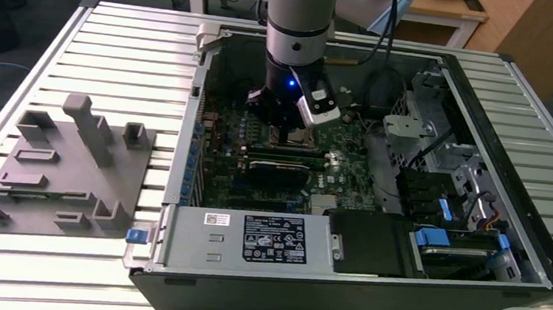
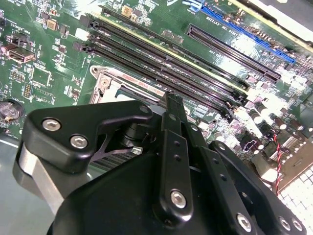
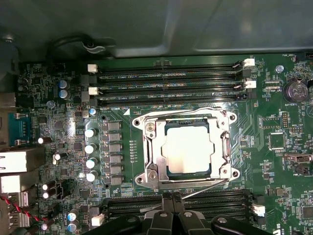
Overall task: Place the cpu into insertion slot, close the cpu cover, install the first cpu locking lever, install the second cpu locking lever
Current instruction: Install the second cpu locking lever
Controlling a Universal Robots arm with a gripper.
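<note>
While the arm hangs over the motherboard (image 1: 286, 163) inside the open computer case (image 1: 365, 288), the first wrist view shows the cpu (image 3: 188, 149) seated flat in the insertion slot (image 3: 187, 175), silver-grey top showing. The cpu cover (image 3: 226, 147) looks folded down: its silvery frame sits around the chip, which shows through the cut-out. Judgement: steps one and two look done.

Levers: thin wire rods run along the socket's two edges, one by the upper memory slots (image 3: 171, 88) and one (image 3: 205, 188) angling off toward the gripper. I can't tell whether either is hooked under its catch, so treat both lever steps as open.

Gripper (image 3: 172, 197) sits just beside the socket on the side of the lower memory slots. Fingers (image 3: 167, 215) are pressed together and nothing is between them. In the second wrist view the same closed fingers (image 2: 173, 122) point at the socket frame edge (image 2: 105, 81); whether the tips touch a lever is unclear.

Surroundings, exterior view: the case lies on its side on a slatted aluminium table (image 1: 117, 46), with a grey fixture block (image 1: 62, 171) close beside it on the exterior view's left. Wooden desks (image 1: 446, 9) stand behind, over a dark floor. Power supply (image 1: 250, 238) and drive bay with blue tabs (image 1: 447, 239) sit at the case's near end.
</note>
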